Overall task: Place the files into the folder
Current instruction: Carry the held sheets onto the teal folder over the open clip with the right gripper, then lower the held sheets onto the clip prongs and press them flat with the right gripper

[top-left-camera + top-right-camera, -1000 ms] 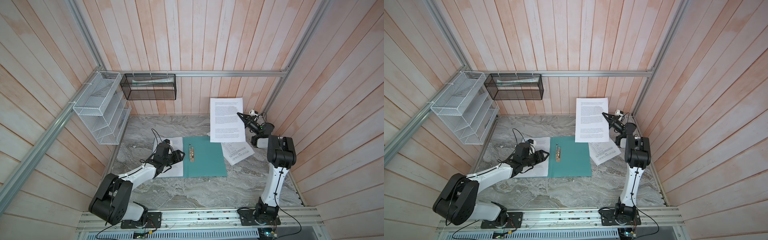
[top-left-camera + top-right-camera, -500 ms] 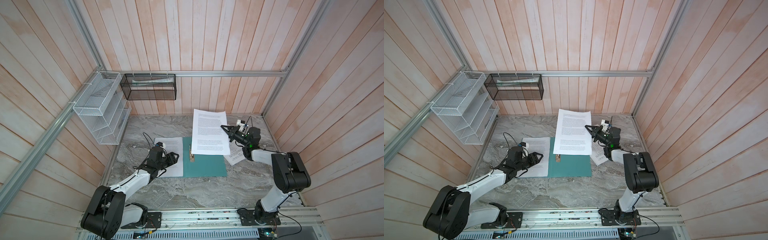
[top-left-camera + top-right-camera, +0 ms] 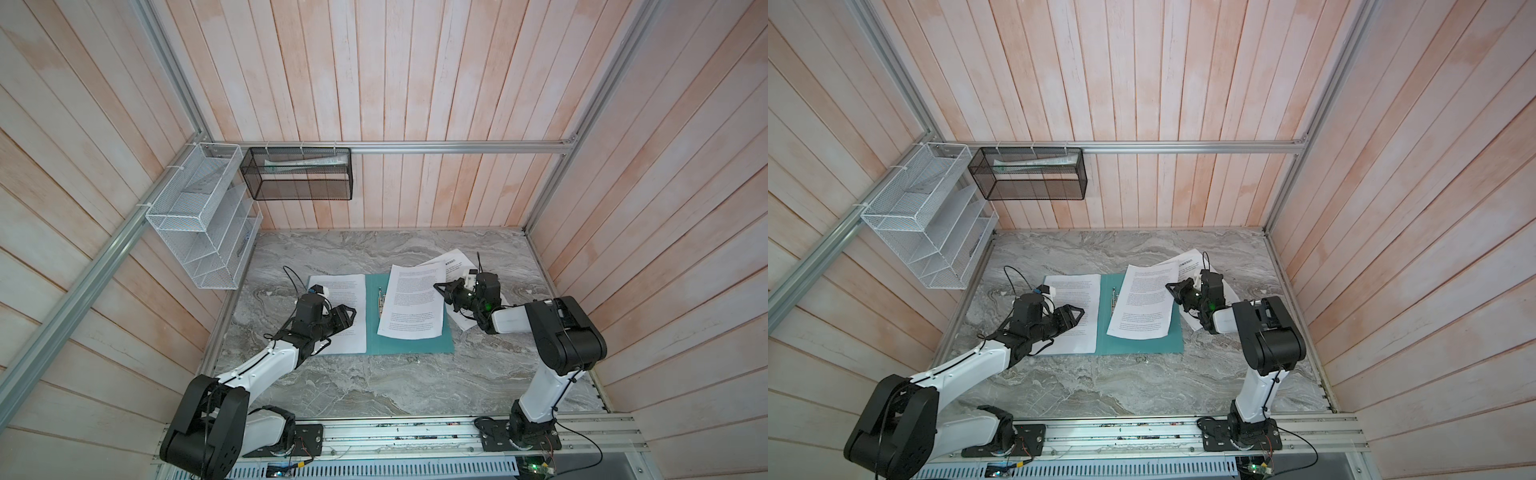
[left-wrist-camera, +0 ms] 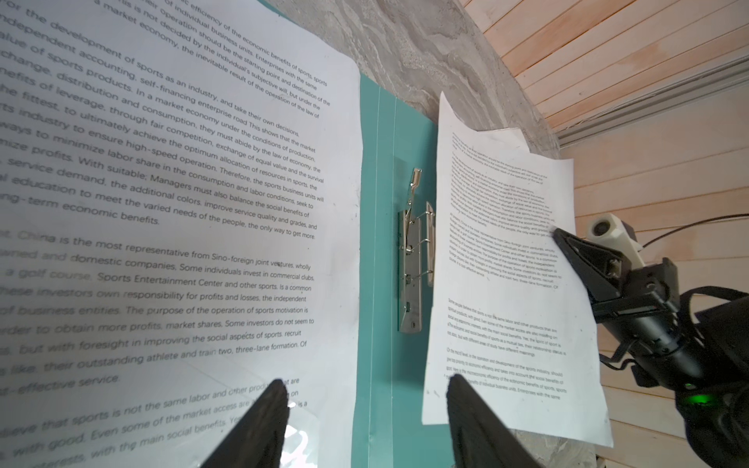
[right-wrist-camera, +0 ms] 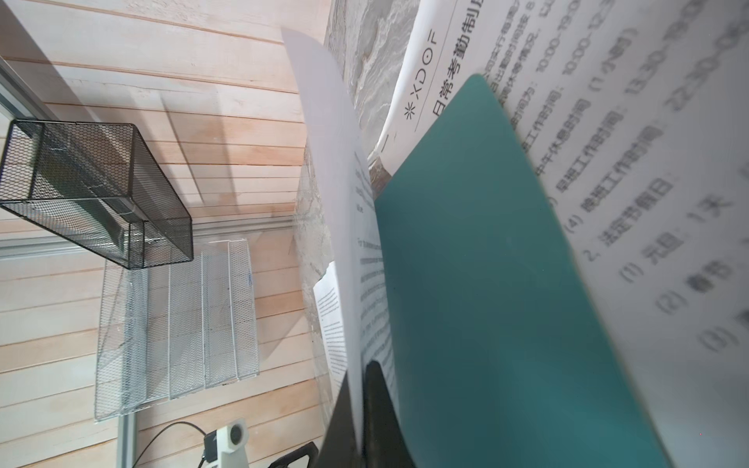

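Right claw (image 3: 436,286) is pressed together on the right edge of a printed sheet (image 3: 411,303) — pinching it and holding it tilted over the open folder (image 3: 415,348), which lies flat in the middle of the surface (image 3: 374,386). The sheet's left edge comes close to the silver clip (image 3: 380,297) by the folder's spine; from here I can't tell whether its lower edge touches the teal card. Left claw (image 3: 347,318) hovers spread over a second sheet (image 3: 338,286) lying flat just left of the clip — gripping nothing. A third sheet (image 3: 455,262), with a logo heading, lies askew under the right arm, just beside the folder's right edge.
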